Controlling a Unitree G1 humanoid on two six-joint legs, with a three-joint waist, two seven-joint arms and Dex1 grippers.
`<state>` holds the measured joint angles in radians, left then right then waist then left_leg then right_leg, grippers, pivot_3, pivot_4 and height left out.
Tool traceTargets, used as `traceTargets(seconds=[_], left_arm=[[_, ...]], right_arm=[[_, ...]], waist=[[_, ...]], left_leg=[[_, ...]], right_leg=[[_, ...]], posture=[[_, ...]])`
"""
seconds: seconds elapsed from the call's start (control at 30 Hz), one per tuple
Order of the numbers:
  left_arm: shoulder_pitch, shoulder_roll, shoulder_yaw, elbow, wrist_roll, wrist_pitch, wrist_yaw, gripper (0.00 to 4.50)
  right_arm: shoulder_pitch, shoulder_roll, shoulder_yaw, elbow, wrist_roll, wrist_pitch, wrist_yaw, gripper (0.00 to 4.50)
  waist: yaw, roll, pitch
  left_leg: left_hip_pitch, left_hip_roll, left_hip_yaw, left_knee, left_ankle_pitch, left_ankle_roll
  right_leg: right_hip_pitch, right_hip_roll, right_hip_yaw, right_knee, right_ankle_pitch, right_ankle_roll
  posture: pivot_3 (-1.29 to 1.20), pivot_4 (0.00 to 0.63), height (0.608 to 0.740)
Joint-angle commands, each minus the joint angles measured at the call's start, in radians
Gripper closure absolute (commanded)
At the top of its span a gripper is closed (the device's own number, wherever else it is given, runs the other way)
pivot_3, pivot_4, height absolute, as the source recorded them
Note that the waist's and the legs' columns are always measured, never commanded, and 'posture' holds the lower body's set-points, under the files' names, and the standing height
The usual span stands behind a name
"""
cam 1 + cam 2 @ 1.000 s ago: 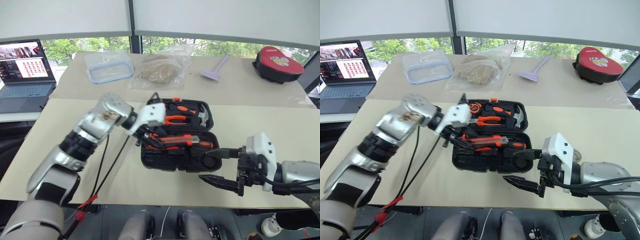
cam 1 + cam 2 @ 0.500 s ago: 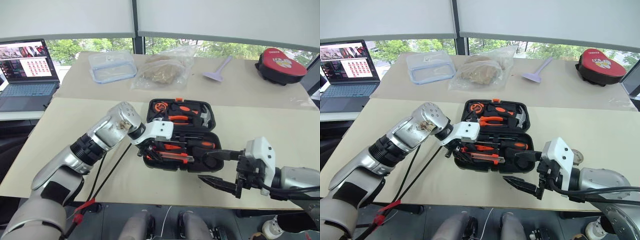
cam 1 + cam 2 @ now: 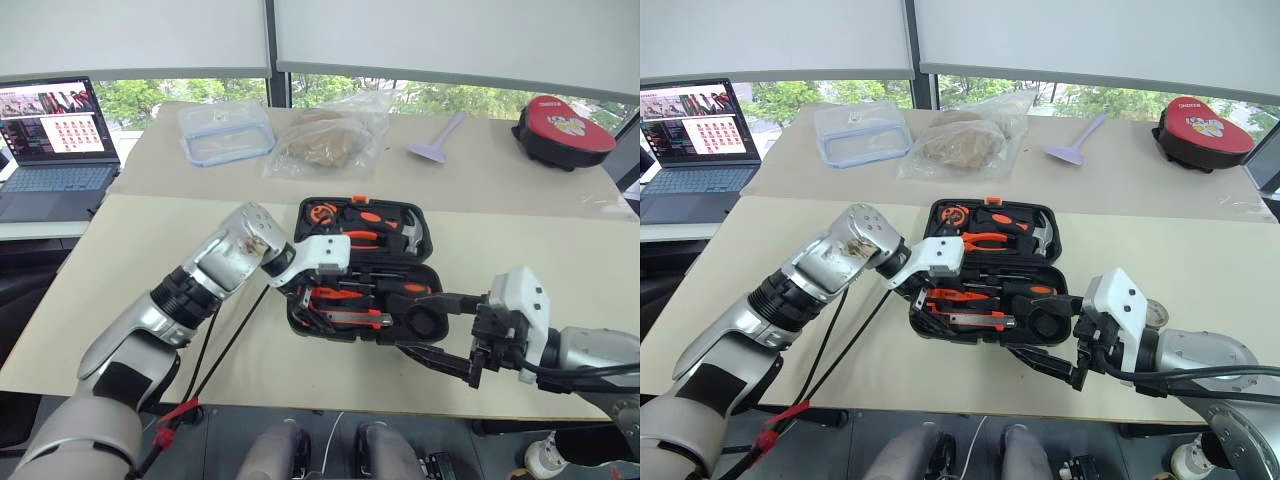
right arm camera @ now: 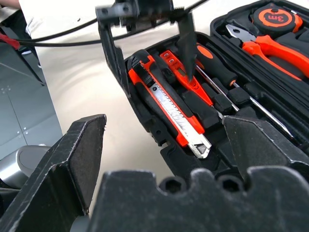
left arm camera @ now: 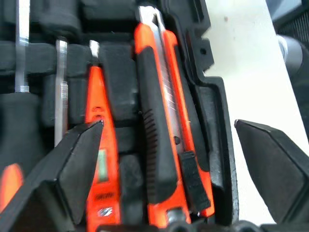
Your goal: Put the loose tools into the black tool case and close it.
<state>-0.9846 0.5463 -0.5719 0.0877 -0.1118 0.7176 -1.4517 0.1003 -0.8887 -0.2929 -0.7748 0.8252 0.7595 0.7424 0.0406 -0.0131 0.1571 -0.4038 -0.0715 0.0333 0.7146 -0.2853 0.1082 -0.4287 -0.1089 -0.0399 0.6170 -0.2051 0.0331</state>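
The black tool case [image 3: 362,216] lies open on the table, its lid half away from me. The orange-and-black utility knife [image 5: 161,111] rests in a slot along the near half's front edge, with a small orange screwdriver [image 5: 95,121] beside it. My left gripper [image 3: 303,298] hovers open over the knife, one finger [image 5: 72,169] on each side, not touching it. Black-and-orange screwdrivers [image 3: 395,288] lie in the near half, and a dark tape roll [image 3: 425,322] sits at its right end. My right gripper [image 3: 1025,324] is open, its fingers on either side of the case's near right corner.
The lid half holds orange pliers [image 3: 362,237], a hammer [image 3: 408,232] and a tape measure [image 3: 322,212]. Behind are a laptop [image 3: 50,150], a clear container [image 3: 220,132], a plastic bag [image 3: 325,142], a lilac scraper [image 3: 435,140] and a red-and-black pouch [image 3: 560,125].
My left gripper brought the utility knife down from a tilt over the case into the near half, then opened and let it go. The right arm has stayed where it was.
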Motion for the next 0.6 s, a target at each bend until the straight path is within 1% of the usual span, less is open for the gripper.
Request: traceTargets(seconds=[0.03, 0.07, 0.1, 0.13, 0.23, 0.4, 0.43, 0.47, 0.53, 0.6], left_arm=[[-0.02, 0.016, 0.065, -0.012, -0.028, -0.021, -0.001, 0.05], [-0.014, 0.027, 0.068, -0.012, -0.028, -0.033, -0.007, 0.57], [-0.007, 0.038, 0.069, -0.014, -0.026, -0.046, -0.016, 0.75], [-0.001, 0.052, 0.069, -0.014, -0.024, -0.059, -0.027, 1.17], [0.008, 0.091, 0.066, -0.019, -0.018, -0.099, -0.058, 2.1], [0.023, 0.138, 0.051, -0.025, -0.003, -0.168, -0.098, 4.03], [0.029, 0.148, 0.04, -0.026, 0.004, -0.182, -0.11, 4.34], [0.034, 0.155, 0.028, -0.027, 0.015, -0.199, -0.118, 4.43], [0.043, 0.158, 0.015, -0.024, 0.035, -0.224, -0.118, 4.43], [0.056, 0.135, -0.007, -0.007, 0.079, -0.271, -0.08, 4.43]], right_arm=[[-0.002, 0.01, -0.011, -0.009, -0.007, -0.03, -0.002, 0.0], [-0.003, 0.01, -0.011, -0.008, -0.007, -0.03, -0.002, 0.0], [-0.003, 0.01, -0.011, -0.008, -0.008, -0.03, -0.001, 0.0], [-0.003, 0.01, -0.012, -0.006, -0.01, -0.03, 0.0, 0.0], [-0.001, 0.009, -0.015, -0.003, -0.014, -0.03, 0.007, 0.0], [0.001, 0.01, -0.017, -0.001, -0.018, -0.03, 0.011, 0.0], [0.002, 0.01, -0.017, -0.002, -0.018, -0.029, 0.011, 0.0], [0.002, 0.011, -0.017, -0.004, -0.018, -0.028, 0.011, 0.0], [0.003, 0.011, -0.018, -0.004, -0.017, -0.027, 0.011, 0.0], [0.002, 0.011, -0.017, -0.005, -0.016, -0.026, 0.011, 0.0]], waist=[[0.0, 0.0, 0.0], [0.0, 0.0, 0.0], [0.0, 0.0, 0.0], [0.0, 0.0, 0.0], [-0.002, 0.0, 0.0], [0.0, 0.0, 0.0], [0.0, 0.0, 0.0], [0.0, 0.0, 0.0], [-0.001, 0.0, 0.0], [0.0, 0.0, 0.0]], left_leg=[[0.0, 0.0, 0.0, 0.0, 0.0, 0.0], [0.0, 0.0, 0.0, 0.0, 0.0, 0.0], [0.0, 0.0, 0.0, 0.0, 0.0, 0.0], [0.0, 0.0, 0.0, 0.0, 0.0, 0.0], [0.0, 0.0, 0.0, 0.0, 0.0, 0.0], [0.0, 0.0, 0.0, 0.0, 0.0, 0.0], [0.0, 0.0, 0.0, 0.0, 0.0, 0.0], [0.0, 0.0, 0.0, 0.0, 0.0, 0.0], [0.0, 0.0, 0.0, 0.0, 0.0, 0.0], [0.0, 0.0, 0.0, 0.0, 0.0, 0.0]], right_leg=[[0.0, 0.0, 0.0, 0.0, 0.0, 0.0], [0.0, 0.0, 0.0, 0.0, 0.0, 0.0], [0.0, 0.0, 0.0, 0.0, 0.0, 0.0], [0.0, 0.0, 0.0, 0.0, 0.0, 0.0], [0.0, 0.001, 0.0, 0.0, 0.0, 0.0], [0.0, 0.0, 0.0, 0.001, 0.0, 0.0], [0.0, 0.0, 0.0, 0.001, 0.0, 0.0], [0.0, 0.0, 0.0, 0.001, 0.0, 0.0], [0.0, 0.001, 0.0, 0.001, 0.0, 0.0], [0.0, 0.001, 0.0, 0.001, 0.0, 0.0]], posture=[[0.0, 0.15, 0.728], [0.0, 0.15, 0.728], [0.0, 0.15, 0.728], [0.0, 0.15, 0.728], [0.0, 0.15, 0.728], [0.0, 0.15, 0.728], [0.0, 0.15, 0.728], [0.0, 0.15, 0.728], [0.0, 0.15, 0.728], [0.0, 0.15, 0.728]])
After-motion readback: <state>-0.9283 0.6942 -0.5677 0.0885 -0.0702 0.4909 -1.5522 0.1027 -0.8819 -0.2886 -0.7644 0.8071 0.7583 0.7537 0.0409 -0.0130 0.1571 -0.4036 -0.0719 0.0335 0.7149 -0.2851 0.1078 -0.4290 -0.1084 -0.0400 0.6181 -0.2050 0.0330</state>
